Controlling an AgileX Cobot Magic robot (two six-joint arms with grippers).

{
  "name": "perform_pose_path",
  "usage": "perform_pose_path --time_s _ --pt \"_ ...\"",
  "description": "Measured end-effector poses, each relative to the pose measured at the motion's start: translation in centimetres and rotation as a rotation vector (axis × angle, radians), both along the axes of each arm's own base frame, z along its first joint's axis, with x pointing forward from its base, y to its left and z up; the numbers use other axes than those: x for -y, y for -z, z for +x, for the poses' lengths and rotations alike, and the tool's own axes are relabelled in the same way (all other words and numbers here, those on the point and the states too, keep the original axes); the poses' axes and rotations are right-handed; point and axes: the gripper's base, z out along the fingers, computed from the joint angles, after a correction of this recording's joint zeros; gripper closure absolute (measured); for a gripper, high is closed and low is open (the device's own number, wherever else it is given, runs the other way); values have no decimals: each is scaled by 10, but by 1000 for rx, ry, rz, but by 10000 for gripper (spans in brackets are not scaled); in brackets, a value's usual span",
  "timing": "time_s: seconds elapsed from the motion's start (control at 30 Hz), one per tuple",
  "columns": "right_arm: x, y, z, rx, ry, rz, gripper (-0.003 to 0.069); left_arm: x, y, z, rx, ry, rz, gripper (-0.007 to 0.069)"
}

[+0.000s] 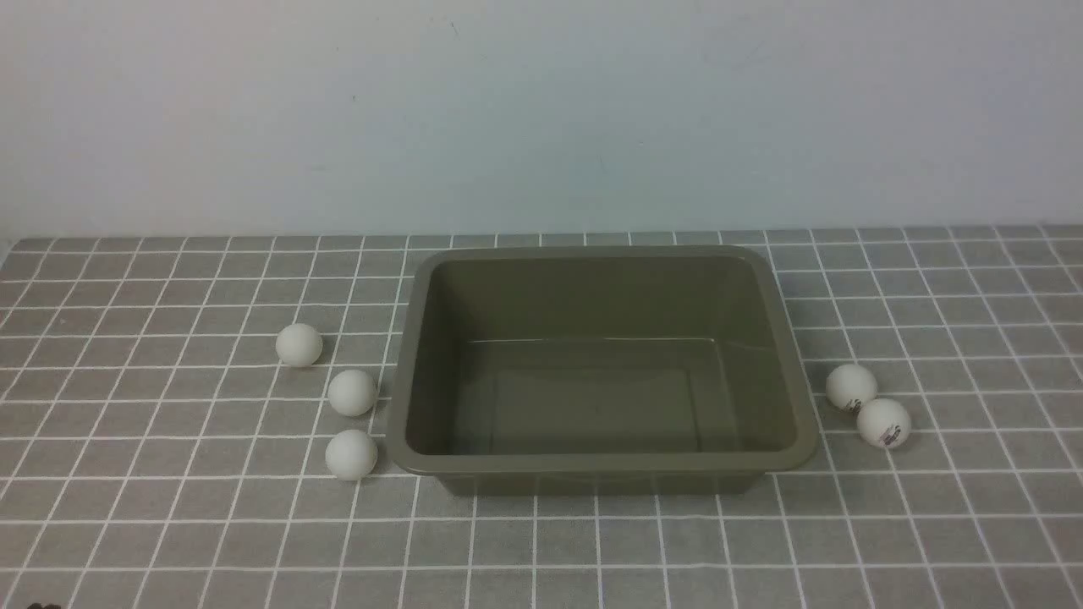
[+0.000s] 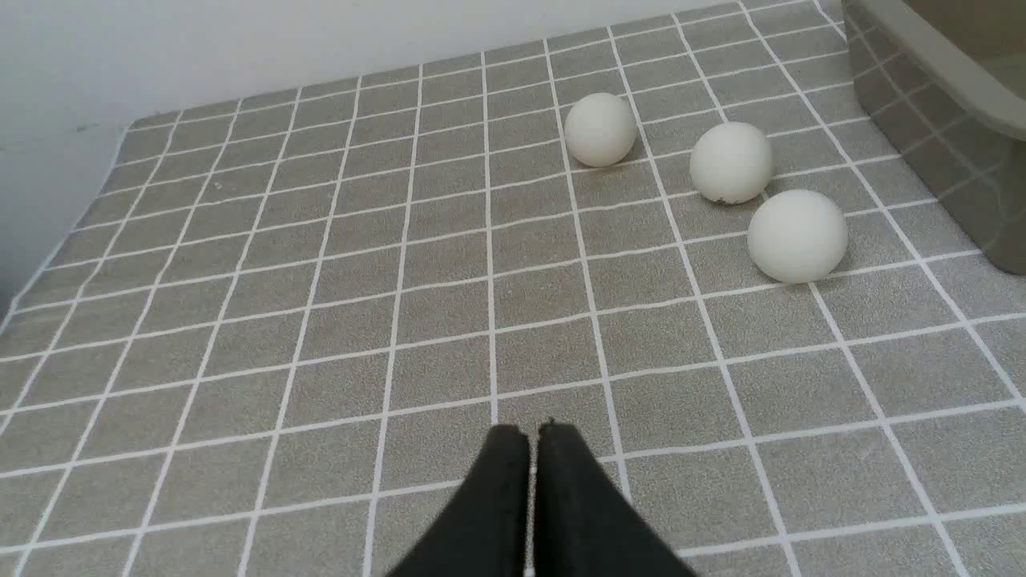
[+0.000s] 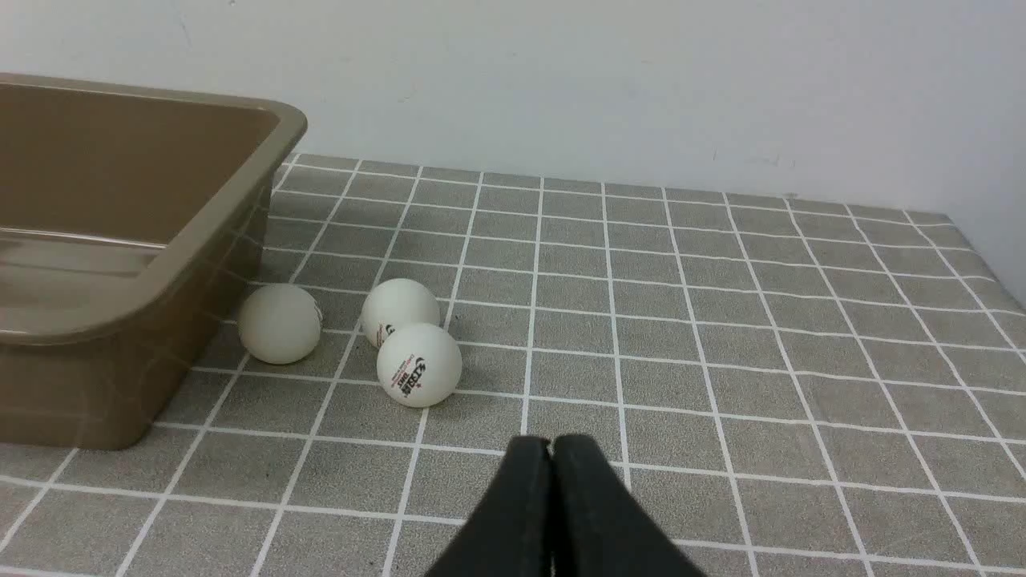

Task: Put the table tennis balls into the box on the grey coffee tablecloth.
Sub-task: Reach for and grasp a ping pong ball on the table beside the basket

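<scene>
With three table tennis balls left of the empty box on the grey coffee tablecloth and two, perhaps three, right, we part the clenched, empty left end effector and right end effector, then straddle a ball squarely lest it roll.

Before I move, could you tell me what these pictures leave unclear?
Front view: left gripper and right gripper are out of frame.
Front view: a third ball right of the box is missing, perhaps behind its rim.
Left wrist view: the frame edge cuts off most of the box.
Front view: ball print unreadably small.
</scene>
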Motion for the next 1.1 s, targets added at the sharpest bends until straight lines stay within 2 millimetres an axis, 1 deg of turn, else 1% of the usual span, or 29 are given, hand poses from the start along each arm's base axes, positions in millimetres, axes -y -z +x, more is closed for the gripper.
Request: perform_pose_path --time_s 0.83,0.97,1.0,1.03,1.07,1.1 --pt "0 0 0 0 0 0 672 0 0 0 0 0 0 629" --pt "0 0 0 0 0 0 672 -1 -1 0 7 -1 23 629" --pt "0 0 0 0 0 0 672 0 -2 1 22 -3 6 629" --pt "0 0 0 0 0 0 672 1 -3 1 47 -8 -55 629" --pt "0 0 0 0 0 0 672 2 -6 2 82 -15 -136 629" --pt "0 0 0 -1 0 0 672 3 -11 3 135 -28 -253 629"
